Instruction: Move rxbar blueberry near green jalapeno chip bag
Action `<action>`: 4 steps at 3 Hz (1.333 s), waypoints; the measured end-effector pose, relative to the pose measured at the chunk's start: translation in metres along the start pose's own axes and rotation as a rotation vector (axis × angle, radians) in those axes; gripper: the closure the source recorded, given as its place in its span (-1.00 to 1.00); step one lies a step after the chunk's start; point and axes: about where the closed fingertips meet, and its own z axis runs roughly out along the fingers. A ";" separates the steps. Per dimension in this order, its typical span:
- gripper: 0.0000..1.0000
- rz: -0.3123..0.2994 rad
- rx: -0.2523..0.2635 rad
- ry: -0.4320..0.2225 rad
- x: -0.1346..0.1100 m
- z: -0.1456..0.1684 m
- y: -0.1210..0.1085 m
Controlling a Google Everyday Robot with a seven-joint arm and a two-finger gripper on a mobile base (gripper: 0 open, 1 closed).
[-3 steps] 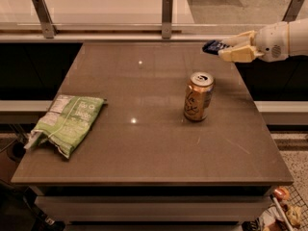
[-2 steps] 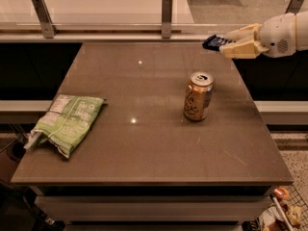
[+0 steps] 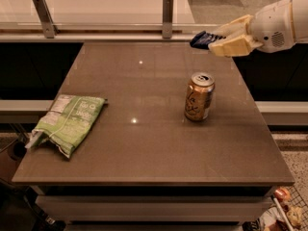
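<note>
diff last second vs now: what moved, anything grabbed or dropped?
The gripper, jaws clamped on the rxbar blueberry throughout, rose a little and edged left in the picture, up by the far right corner of the table. Nothing was newly grasped or released. The green jalapeno chip bag and the orange-gold can stayed where they were.

Gripper [image 3: 215, 41] with rxbar blueberry [image 3: 201, 39] farther left
</note>
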 end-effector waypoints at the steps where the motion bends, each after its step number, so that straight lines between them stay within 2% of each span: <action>1: 1.00 -0.019 -0.011 0.010 -0.017 0.007 0.024; 4: 1.00 -0.080 -0.091 -0.018 -0.037 0.042 0.090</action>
